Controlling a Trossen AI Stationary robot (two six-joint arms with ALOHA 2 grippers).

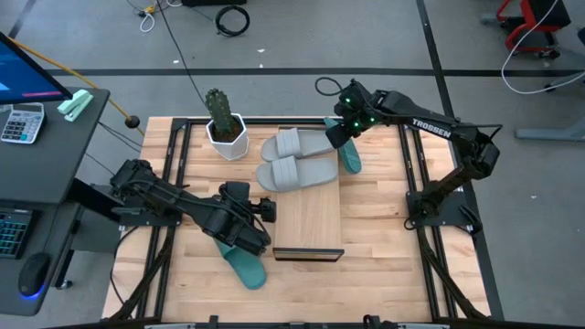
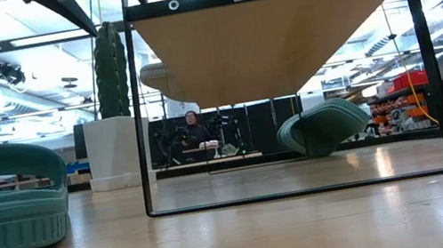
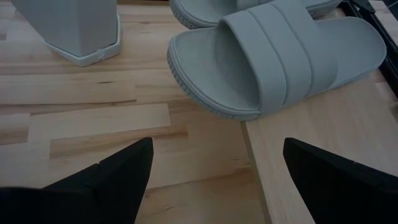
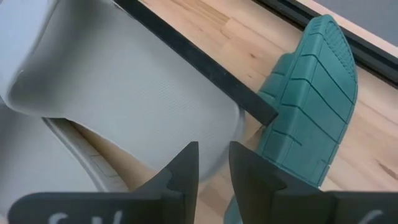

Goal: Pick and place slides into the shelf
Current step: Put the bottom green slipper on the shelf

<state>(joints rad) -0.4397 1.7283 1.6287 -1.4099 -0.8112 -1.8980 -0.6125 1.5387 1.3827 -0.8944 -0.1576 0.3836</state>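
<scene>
Big wooden table (image 1: 384, 228) holds long light-wood shelf (image 1: 309, 219) in middle. Two grey slides (image 1: 297, 160) lie side by side on far end of shelf. White pot with cactus (image 1: 226, 132) stands on table beside them. One teal slide (image 1: 245, 265) lies on table, near side, left of shelf. Other teal slide (image 1: 349, 155) sits tilted at shelf's far right edge.

Teal slide (image 4: 311, 99) on edge beside black shelf frame (image 4: 199, 62), grey slide (image 4: 124, 93) alongside.
</scene>
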